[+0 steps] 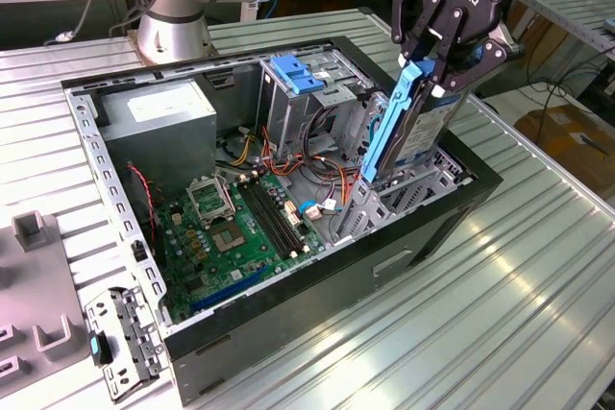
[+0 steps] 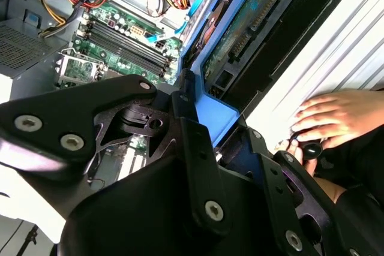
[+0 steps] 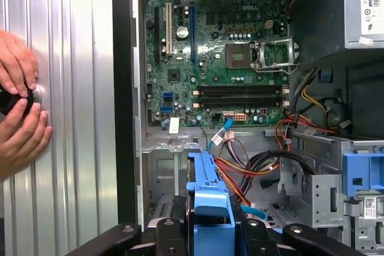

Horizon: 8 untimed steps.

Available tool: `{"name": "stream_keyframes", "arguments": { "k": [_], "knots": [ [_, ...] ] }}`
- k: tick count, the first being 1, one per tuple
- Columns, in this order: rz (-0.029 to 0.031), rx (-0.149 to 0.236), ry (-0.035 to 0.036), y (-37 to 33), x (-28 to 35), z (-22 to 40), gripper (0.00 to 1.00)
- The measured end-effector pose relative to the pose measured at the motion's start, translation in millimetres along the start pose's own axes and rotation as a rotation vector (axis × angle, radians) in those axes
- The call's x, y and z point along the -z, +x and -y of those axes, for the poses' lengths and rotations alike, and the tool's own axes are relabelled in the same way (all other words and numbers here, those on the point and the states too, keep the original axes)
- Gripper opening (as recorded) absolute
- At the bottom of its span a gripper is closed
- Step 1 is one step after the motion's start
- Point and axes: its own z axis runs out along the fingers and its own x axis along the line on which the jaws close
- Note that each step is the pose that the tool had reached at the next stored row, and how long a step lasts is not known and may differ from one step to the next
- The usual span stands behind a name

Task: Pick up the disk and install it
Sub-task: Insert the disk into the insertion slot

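over the open computer case (image 1: 317,285), the gripper (image 1: 439,72) points steeply down, clenched on the disk (image 1: 420,136), which stands on edge, tilted, lower end at the drive cage (image 1: 408,197). a person's hands (image 3: 21,133) touch the ribbed surface (image 3: 78,88).

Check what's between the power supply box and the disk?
Exterior view: the metal drive cage with its blue latch plate, plus loose cables, between power supply box and disk.

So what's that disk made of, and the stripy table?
The disk in the pincer looks like dull silver-grey metal, with glossy blue rails that seem plastic. The table looks like brushed aluminium: silvery, ribbed, catching the light.
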Motion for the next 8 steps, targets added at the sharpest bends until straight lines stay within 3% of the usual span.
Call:
{"name": "stream_keyframes", "arguments": {
  "k": [3,8],
  "knots": [
    [-0.0056,0.000,0.0001,0.1,-1.0,0.0,0.37],
    [-0.0067,0.000,0.0001,0.1,-3.4,0.0,0.37]
  ]
}}
